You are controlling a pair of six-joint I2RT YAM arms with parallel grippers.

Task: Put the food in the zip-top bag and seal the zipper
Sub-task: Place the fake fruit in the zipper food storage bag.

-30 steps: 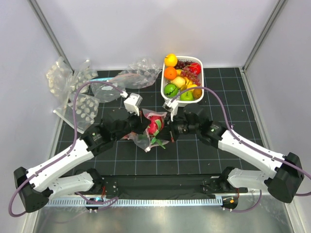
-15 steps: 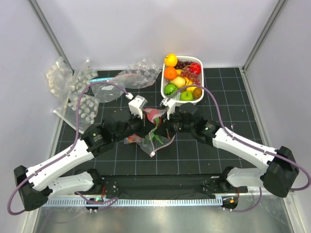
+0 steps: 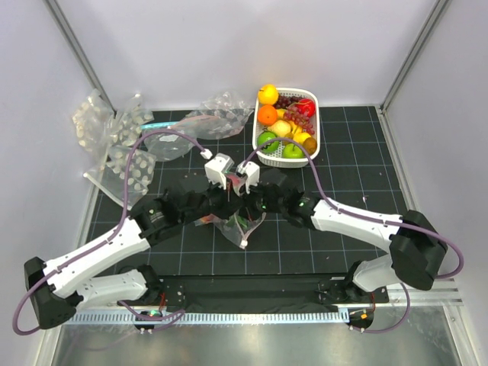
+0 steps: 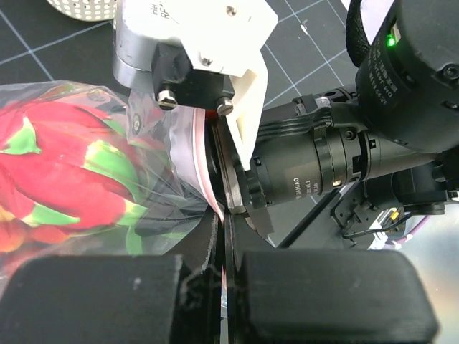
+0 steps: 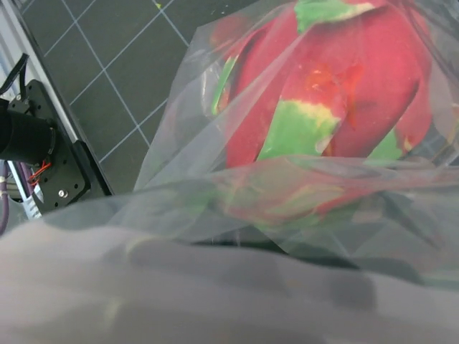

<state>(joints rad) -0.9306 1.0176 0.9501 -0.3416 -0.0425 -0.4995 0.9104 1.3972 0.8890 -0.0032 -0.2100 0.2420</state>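
Observation:
The zip-top bag (image 3: pixel 241 226) hangs between my two grippers over the middle of the mat. The pink dragon fruit (image 4: pixel 64 179) with green leafy pieces sits inside it and also fills the right wrist view (image 5: pixel 337 86). My left gripper (image 3: pixel 226 195) is shut on the bag's mouth edge, and the pinkish zipper (image 4: pixel 203 158) runs down into its pads (image 4: pixel 179 301). My right gripper (image 3: pixel 248 195) sits right against the left one and is clamped on the same strip. In the right wrist view, bag film hides its fingers.
A white basket (image 3: pixel 266 157) of round fruits and dark grapes stands just behind the grippers. Several plain and dotted clear bags (image 3: pixel 122 145) lie at the back left, and a crumpled one (image 3: pixel 217 114) at the back middle.
My right gripper has slid left along the bag's mouth until it meets the left gripper. The bag has dropped lower and the dragon fruit is now mostly hidden under the wrists.

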